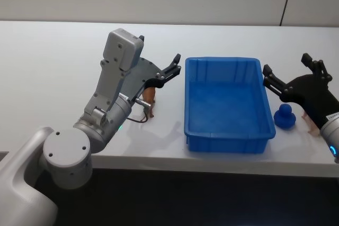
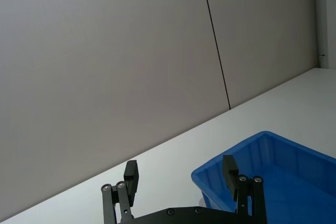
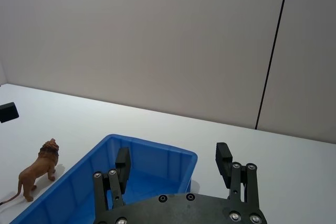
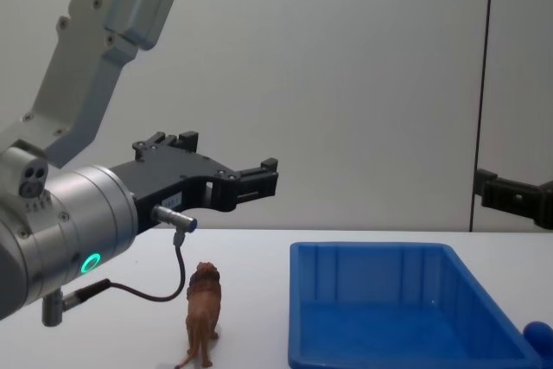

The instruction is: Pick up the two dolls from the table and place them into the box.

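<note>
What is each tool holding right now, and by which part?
Nothing. The left tool and right tool are both open and empty; the lion and the blue toy stand untouched on the table.

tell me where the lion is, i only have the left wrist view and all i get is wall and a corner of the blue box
Observer: The lion stands upright on the table, just left of the box, with the open left gripper hanging well above it.
Operator: ok and the other doll
Observer: The dark-blue toy sits on the table on the opposite side, by the box's near right corner.
Operator: is the right arm holding it
Observer: No. The right gripper is open and up off the table above the toy, touching nothing.
</note>
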